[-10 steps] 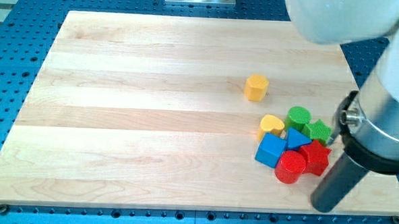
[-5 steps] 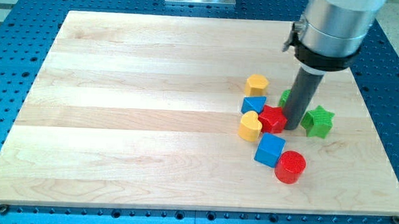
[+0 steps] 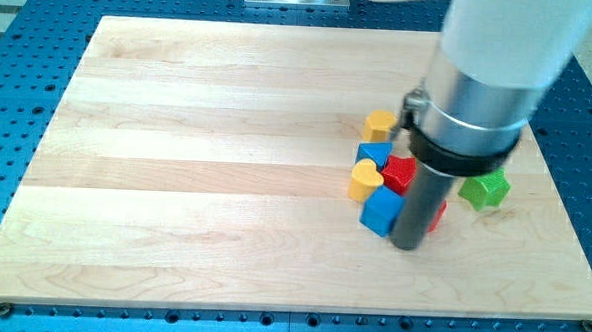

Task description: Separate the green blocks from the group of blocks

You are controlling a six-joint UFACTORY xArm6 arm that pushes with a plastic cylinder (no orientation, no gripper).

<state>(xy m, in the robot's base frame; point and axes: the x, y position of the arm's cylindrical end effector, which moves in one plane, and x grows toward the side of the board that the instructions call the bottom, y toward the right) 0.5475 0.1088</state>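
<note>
My rod hides most of the red cylinder (image 3: 437, 214) and part of the green star (image 3: 484, 187); my arm's top is cut off.

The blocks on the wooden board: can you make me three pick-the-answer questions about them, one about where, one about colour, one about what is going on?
1. Where is the green block?
A. the view's right of the group
B. the view's top left corner
C. off the board

2. What colour is the cube beside my tip?
A. yellow
B. blue
C. green

3. How does the yellow heart block lie?
A. alone at the view's bottom
B. on top of the rod
C. close against the blue cube

Answers: 1 A, it lies apart on the view's right of the rod. 2 B, the blue cube touches the rod's left side. 3 C, the heart sits just above-left of the cube.
</note>
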